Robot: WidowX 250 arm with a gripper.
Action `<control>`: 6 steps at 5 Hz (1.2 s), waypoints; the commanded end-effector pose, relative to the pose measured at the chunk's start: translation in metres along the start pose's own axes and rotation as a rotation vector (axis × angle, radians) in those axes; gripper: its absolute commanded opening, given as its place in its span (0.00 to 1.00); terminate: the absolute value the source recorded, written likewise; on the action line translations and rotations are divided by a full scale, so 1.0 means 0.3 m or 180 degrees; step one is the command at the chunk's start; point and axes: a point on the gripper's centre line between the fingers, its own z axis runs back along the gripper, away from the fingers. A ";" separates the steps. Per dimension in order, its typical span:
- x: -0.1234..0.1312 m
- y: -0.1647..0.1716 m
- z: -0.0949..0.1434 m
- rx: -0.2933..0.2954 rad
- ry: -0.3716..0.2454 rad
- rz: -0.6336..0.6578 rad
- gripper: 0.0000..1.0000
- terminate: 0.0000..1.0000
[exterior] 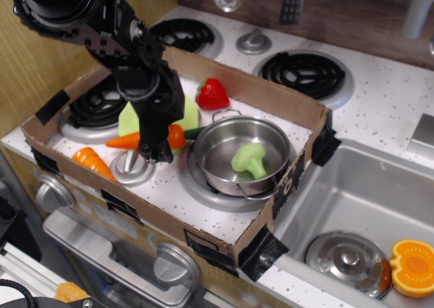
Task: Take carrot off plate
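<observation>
The tool (157,147), at the end of a black arm, is down over the middle of the carrot (124,141); whether its fingers have closed on the carrot cannot be told from this angle. The carrot lies level, orange point toward the left, green stem tip toward the steel pot (239,156), at the front edge of the one lime-green plate (129,121), which the arm largely hides. One broccoli floret (247,159) sits inside the single pot. One strawberry (212,94) rests behind it by the cardboard tray (224,230) wall. Two orange carrots are counted: the long one under the tool and a stubby piece (93,161) at the front left. One small silver stove knob sits just beside that piece on the bench (380,98).
</observation>
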 end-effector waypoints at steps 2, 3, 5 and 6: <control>0.005 0.044 0.027 0.0075 -0.0024 -0.0028 0.00 0.00; 0.024 0.045 0.029 0.0026 -0.0076 0.0045 0.00 0.00; 0.031 0.134 0.115 -0.0339 0.0001 0.0472 0.00 0.00; -0.013 0.198 0.153 -0.0224 0.0051 0.1045 0.00 0.00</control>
